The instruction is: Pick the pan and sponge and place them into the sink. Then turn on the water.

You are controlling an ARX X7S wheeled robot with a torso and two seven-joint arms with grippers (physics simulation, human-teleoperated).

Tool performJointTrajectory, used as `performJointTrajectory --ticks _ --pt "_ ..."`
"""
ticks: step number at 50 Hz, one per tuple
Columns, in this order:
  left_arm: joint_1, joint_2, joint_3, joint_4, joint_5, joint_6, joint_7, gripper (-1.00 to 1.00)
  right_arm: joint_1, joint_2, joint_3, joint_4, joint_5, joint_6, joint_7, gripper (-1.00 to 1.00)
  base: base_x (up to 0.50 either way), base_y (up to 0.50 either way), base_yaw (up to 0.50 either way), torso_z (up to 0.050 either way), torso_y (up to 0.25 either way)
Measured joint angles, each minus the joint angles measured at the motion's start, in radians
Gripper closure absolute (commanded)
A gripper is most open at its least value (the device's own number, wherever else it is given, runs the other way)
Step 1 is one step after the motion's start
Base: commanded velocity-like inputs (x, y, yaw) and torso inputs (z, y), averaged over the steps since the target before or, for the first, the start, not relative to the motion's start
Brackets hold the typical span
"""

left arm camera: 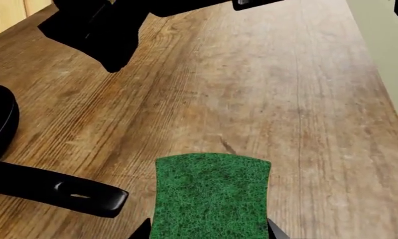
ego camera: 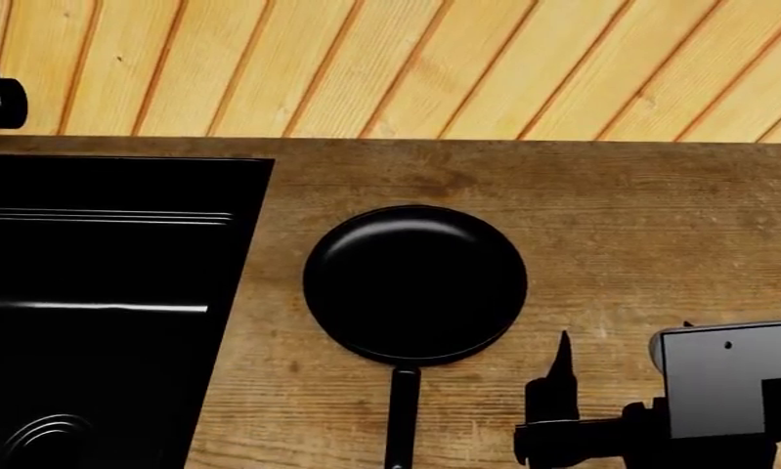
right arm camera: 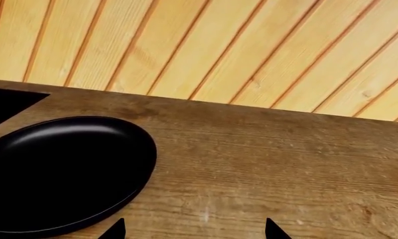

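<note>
Even, bright, shadeless light fills the room; every edge renders sharp, without blur or distortion. The glossy sink (ego camera: 116,293) throws a thin white glare streak, and the pan (ego camera: 415,283) shows a soft sheen along its rim.

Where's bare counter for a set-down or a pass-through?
Free: the wood right of the pan, back to the plank wall. Also the narrow strip between pan and sink. Crowded: the front edge, where the pan's handle lies beside the right gripper. The sponge shows only at the left wrist.
</note>
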Motion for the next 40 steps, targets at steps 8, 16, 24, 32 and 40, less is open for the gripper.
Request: performJointTrajectory --ticks 8,16,24,32,40 --pt "0.002 -0.005 0.004 0.022 0.016 -0.009 -0.01 1.0 0.005 0.0 0.004 0.002 0.003 0.003 0.006 -1.0 0.0 0.0 0.0 0.0 0.0" --pt "-0.006 -0.026 -0.034 0.076 -0.015 -0.042 -0.018 1.0 0.018 0.0 0.008 0.007 0.005 0.02 0.021 -1.0 0.0 0.0 0.0 0.0 0.0" --pt "-0.017 -0.04 -0.132 0.138 -0.098 -0.092 -0.044 1.0 0.05 -0.001 0.007 0.012 0.011 0.072 0.049 -1.0 0.0 0.0 0.0 0.0 0.0" --pt "-0.035 -0.07 -0.296 0.214 -0.242 -0.16 -0.09 1.0 0.104 -0.008 -0.001 0.029 0.023 0.145 0.077 -1.0 0.0 0.0 0.0 0.0 0.0" --pt "-0.061 -0.09 -0.439 0.217 -0.351 -0.225 -0.158 1.0 0.172 -0.04 -0.008 0.042 0.067 0.238 0.092 -1.0 0.0 0.0 0.0 0.0 0.0"
